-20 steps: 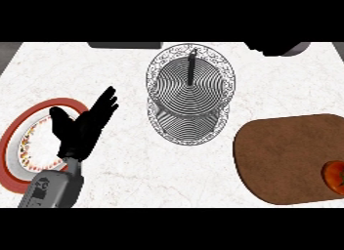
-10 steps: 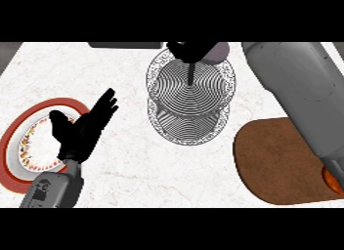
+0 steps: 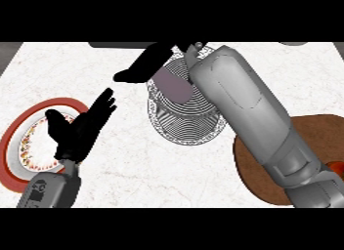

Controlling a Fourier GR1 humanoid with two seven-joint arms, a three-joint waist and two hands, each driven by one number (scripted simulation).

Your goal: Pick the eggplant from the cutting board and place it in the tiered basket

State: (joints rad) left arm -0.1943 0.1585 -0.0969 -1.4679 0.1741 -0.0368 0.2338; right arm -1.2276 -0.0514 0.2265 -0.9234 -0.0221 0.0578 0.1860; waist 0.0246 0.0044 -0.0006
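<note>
White marble worktop (image 3: 132, 166); brown cutting board (image 3: 312, 141) lower right. My right hand (image 3: 149, 63), upper centre, is open above the purplish eggplant (image 3: 173, 83) over the wire tiered basket (image 3: 185, 127). Placing step; eggplant released. Left hand (image 3: 77, 129) rests open.

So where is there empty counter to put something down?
Bare counter lies between the plate, the tiered basket and the cutting board. It is crowded over the basket, where the right hand and an eggplant sit.
</note>
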